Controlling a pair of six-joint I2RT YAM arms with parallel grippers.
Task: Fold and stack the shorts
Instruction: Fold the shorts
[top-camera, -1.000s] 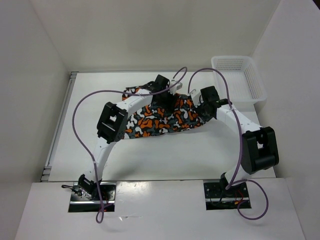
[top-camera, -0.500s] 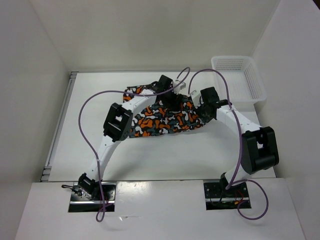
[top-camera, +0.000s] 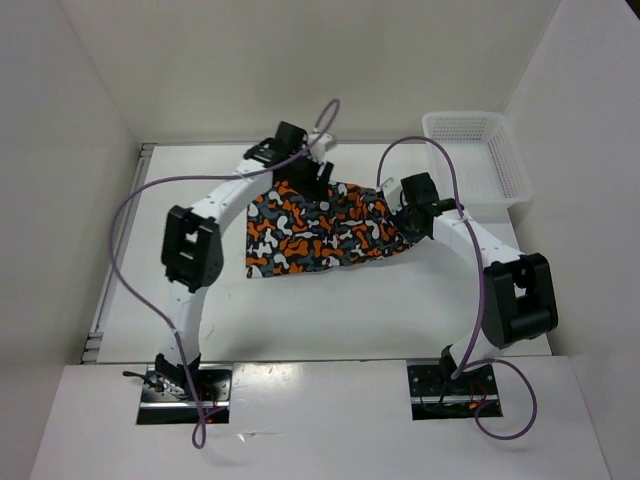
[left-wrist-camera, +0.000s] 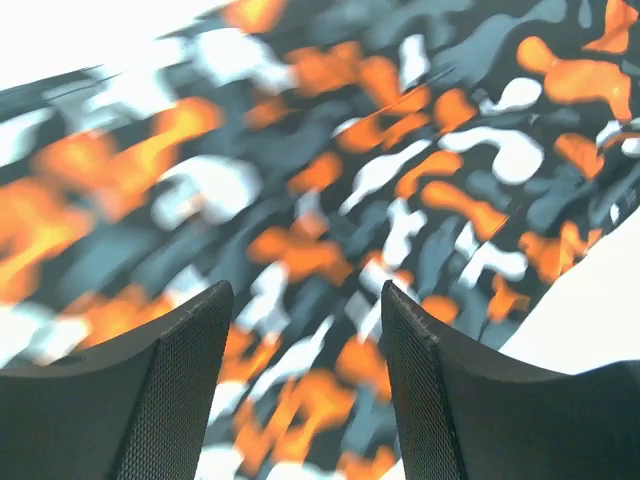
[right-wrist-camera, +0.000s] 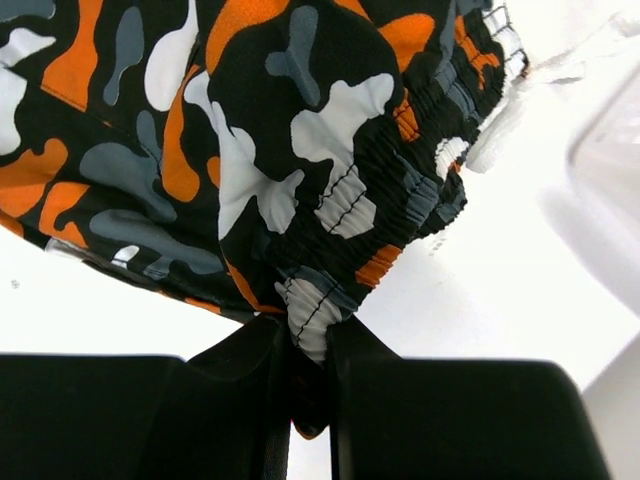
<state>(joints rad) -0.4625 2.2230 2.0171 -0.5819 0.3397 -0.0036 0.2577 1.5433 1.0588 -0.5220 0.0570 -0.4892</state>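
Note:
The camouflage shorts (top-camera: 320, 230) lie spread on the white table, in orange, black, white and grey-teal. My right gripper (top-camera: 408, 222) is shut on the elastic waistband at the right edge of the shorts (right-wrist-camera: 320, 200), the cloth pinched between its fingers (right-wrist-camera: 245, 390). My left gripper (top-camera: 305, 180) is open over the far part of the shorts (left-wrist-camera: 330, 200); its fingers (left-wrist-camera: 185, 390) stand apart with blurred cloth showing between them and nothing held.
A white mesh basket (top-camera: 478, 155) stands at the far right of the table (top-camera: 330, 320); its rim shows in the right wrist view (right-wrist-camera: 610, 150). White walls enclose the table on three sides. Purple cables arc over both arms.
My left arm has swung left and back, its gripper moving from the middle of the shorts to near the middle of their far edge. The shorts now lie wider and flatter. The right gripper has stayed put.

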